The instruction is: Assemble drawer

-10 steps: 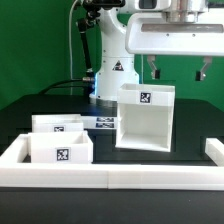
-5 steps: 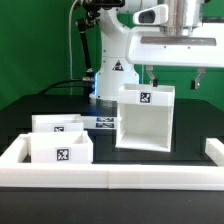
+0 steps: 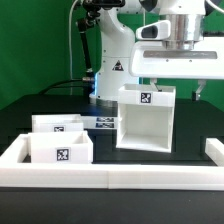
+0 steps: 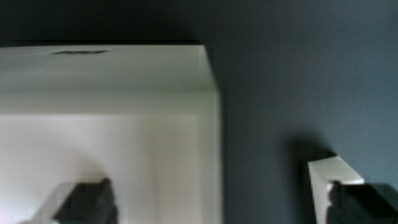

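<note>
The drawer's tall white shell (image 3: 145, 125) stands upright mid-table with a tag on its top front band. Two small white trays lie at the exterior view's left, one in front (image 3: 60, 150) and one behind it (image 3: 55, 124), each tagged. My gripper (image 3: 176, 91) hangs open astride the shell's top edge, on the exterior view's right side of it. In the wrist view the shell (image 4: 107, 110) fills one side. Its side wall edge lies between my open fingers (image 4: 342, 182), midway at my gripper (image 4: 210, 196). Nothing is held.
A long low white border rail (image 3: 110, 178) runs along the table front, with raised ends at both sides. The marker board (image 3: 103, 122) lies flat between the trays and the shell. The robot's base (image 3: 113, 70) stands behind, with cables at the back left.
My gripper has come down from higher up to straddle the shell's top edge. The shell and trays have not moved.
</note>
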### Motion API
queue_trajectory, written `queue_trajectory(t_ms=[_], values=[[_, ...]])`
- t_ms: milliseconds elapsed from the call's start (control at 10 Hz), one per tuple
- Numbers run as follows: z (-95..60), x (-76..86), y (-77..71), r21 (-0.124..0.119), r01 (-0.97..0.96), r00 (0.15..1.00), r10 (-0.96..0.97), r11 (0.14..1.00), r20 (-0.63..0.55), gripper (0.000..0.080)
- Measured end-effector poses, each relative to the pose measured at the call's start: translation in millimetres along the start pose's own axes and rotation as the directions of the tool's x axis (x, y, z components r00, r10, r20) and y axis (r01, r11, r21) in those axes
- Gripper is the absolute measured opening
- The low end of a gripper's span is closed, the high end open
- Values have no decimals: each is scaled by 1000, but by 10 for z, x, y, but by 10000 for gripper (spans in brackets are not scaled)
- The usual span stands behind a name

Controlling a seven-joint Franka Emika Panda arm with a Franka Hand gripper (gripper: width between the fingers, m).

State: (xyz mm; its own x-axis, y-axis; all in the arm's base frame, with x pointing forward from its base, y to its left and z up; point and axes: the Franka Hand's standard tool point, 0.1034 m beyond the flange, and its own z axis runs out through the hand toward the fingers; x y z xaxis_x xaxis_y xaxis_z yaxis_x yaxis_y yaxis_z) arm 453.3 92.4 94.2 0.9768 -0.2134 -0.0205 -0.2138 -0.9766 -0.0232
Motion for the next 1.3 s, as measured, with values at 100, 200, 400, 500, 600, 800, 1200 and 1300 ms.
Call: queue_trajectory(t_ms=[100,200,400,500,600,800,1200,1300], values=[[-11,11,7,-3,5,1000,-5,1000,5,426],[-9,10,1,-2,6,1000,-6,1000,3,426],[-7,9,-1,-2,7,1000,-7,1000,4,108],[-7,9,-1,-2,7,1000,-7,1000,4,108],[-7,9,-3,-2,8,1000,-8,1000,3,36],[-7,9,-3,-2,8,1000,-8,1000,3,36],[-7,9,-3,-2,8,1000,-8,1000,3,36],[-7,9,-3,-2,8,1000,-8,1000,3,37]])
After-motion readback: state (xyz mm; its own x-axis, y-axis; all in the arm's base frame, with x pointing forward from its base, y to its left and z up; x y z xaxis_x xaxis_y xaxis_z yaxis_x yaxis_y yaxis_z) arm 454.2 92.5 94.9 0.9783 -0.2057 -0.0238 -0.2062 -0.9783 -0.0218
